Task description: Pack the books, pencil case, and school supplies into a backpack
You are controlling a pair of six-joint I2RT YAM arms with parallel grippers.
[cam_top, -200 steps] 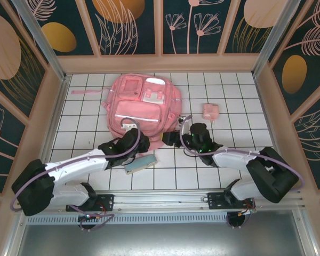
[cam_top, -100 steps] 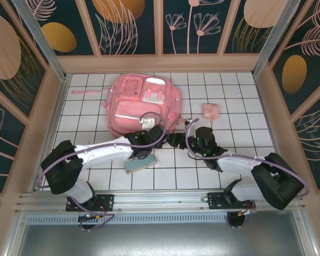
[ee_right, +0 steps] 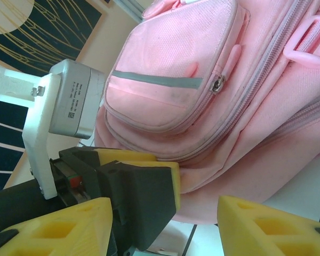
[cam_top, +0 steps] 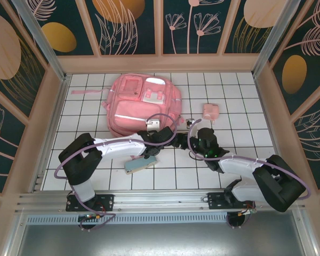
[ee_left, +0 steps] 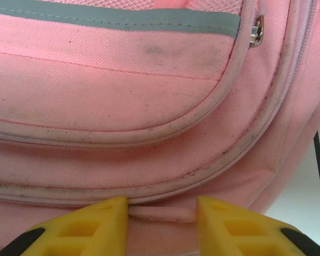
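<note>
Left end effector [ee_left: 162, 226] is pinching narrow on pink tab [ee_left: 162, 213] at backpack [ee_left: 122, 106] edge, prob. to open it for packing; right end effector [ee_right: 165, 229] is hovering wide, empty, alongside.

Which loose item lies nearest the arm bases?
The pale blue pencil case, beside the left arm; the small pink item lies farther back, right of the backpack.
</note>
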